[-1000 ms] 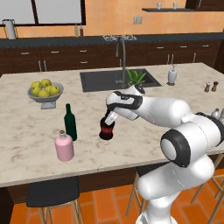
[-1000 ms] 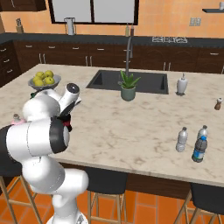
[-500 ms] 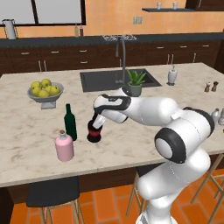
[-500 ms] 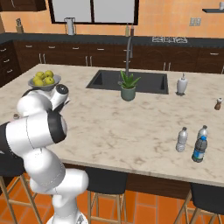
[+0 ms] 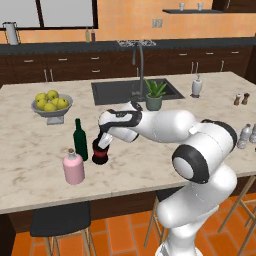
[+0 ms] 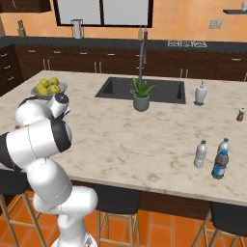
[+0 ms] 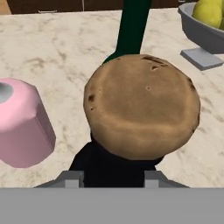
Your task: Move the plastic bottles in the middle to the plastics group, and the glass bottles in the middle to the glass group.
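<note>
Black bottle arriving at the glass group

The tool (image 5: 103, 140) is gripping the neck of the round-bodied black glass bottle with a red label (image 5: 101, 154), just beside the squat pink bottle (image 5: 74, 167) at its 8 o'clock and the slim dark green bottle (image 5: 80, 140) at 10 on the marble table (image 5: 30, 145). Apparently only releasing is left here; the clear greyish plastic bottle (image 6: 200, 154) and blue-labelled one (image 6: 220, 165) are standing far off, seemingly already beside a ribbed plastic bottle (image 6: 223, 145).
</note>
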You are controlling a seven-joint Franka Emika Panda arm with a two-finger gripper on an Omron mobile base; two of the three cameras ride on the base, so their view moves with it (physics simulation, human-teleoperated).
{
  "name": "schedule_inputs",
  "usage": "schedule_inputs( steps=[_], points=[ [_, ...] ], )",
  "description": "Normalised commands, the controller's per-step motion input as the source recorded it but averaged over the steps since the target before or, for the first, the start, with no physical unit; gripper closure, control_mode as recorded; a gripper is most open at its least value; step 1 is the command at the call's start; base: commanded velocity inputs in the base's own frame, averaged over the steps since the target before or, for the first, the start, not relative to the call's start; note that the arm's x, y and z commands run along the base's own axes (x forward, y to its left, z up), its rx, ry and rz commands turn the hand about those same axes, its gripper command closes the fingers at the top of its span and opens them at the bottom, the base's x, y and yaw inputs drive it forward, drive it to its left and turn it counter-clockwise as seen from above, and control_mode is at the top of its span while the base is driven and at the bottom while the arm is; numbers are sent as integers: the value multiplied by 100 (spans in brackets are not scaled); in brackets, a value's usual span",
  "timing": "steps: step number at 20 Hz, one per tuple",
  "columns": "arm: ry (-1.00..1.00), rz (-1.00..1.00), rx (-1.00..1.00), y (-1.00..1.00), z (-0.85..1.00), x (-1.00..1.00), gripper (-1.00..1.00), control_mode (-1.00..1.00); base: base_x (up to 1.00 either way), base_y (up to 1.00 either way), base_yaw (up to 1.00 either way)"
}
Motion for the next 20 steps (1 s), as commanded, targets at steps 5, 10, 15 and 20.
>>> schedule_inputs(
  steps=[5,10,15,20],
  points=[
    [0,0,-1,4,-2,0,100,-100,0,0,0],
    [6,0,-1,13,-38,0,100,-100,0,0,0],
    [3,0,-2,1,-19,0,100,-100,0,0,0],
    [-2,0,0,0,0,-11,100,-100,0,0,0]
  ],
)
